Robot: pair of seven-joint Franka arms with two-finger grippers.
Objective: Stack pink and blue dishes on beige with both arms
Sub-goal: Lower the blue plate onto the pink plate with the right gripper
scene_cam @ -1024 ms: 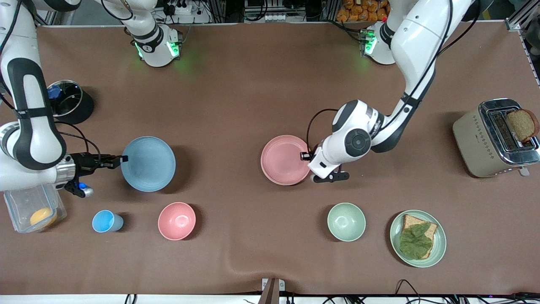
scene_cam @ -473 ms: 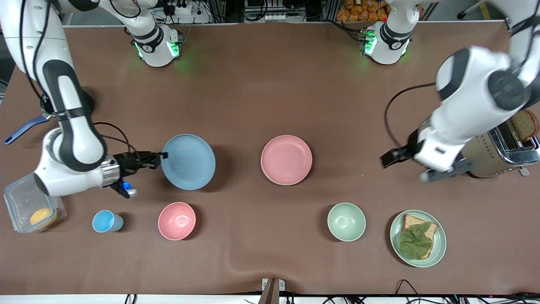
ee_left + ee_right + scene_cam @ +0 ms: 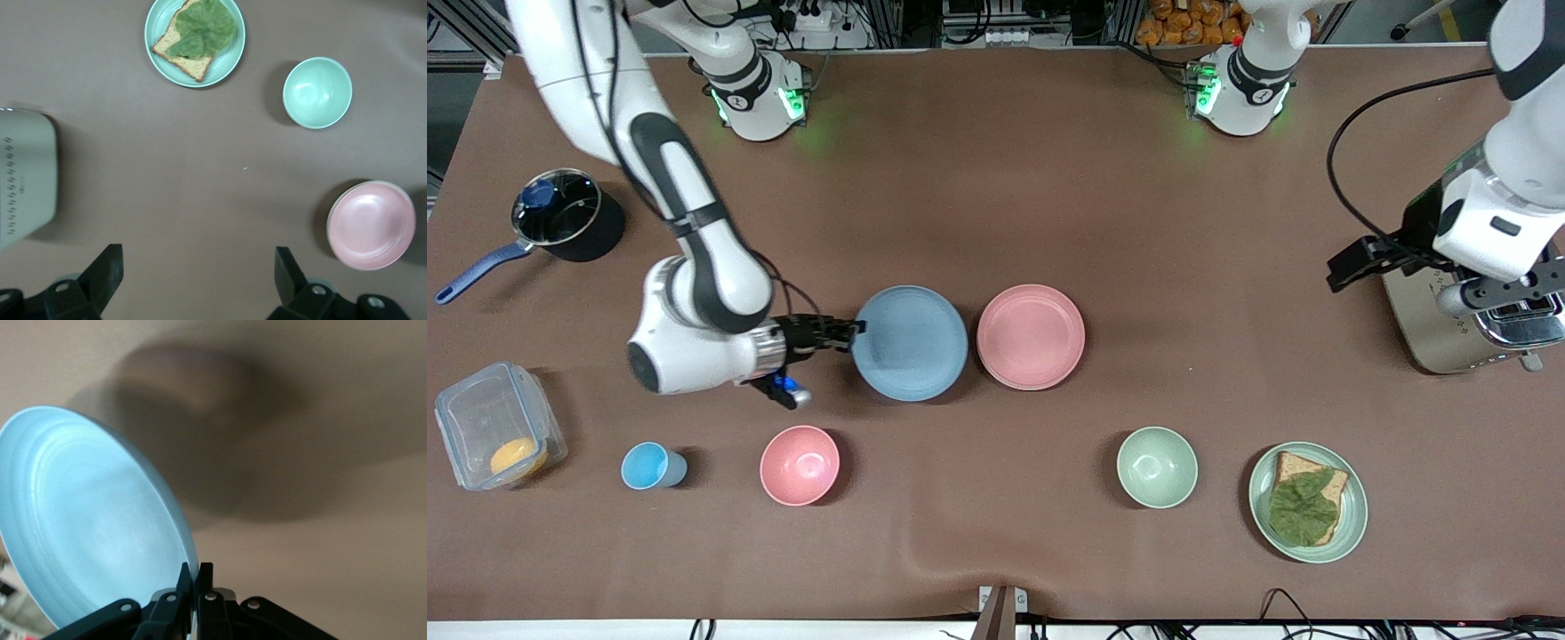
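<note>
My right gripper is shut on the rim of the light blue plate. It holds the plate tilted above the table, right beside the pink plate, toward the right arm's end. In the right wrist view the fingertips pinch the blue plate's edge. The pink plate lies flat mid-table; in the left wrist view a thin pale rim shows under the pink plate, and the beige plate is otherwise hidden. My left gripper hangs open and empty beside the toaster, and the left gripper has only bare table between its fingers.
A pink bowl, a small blue cup, a green bowl and a green plate with bread and lettuce line the side nearer the camera. A toaster, a pot and a clear container stand at the table's ends.
The right arm carried the blue plate across toward the pink plate. The left gripper left the pink plate's rim and swung away to the toaster.
</note>
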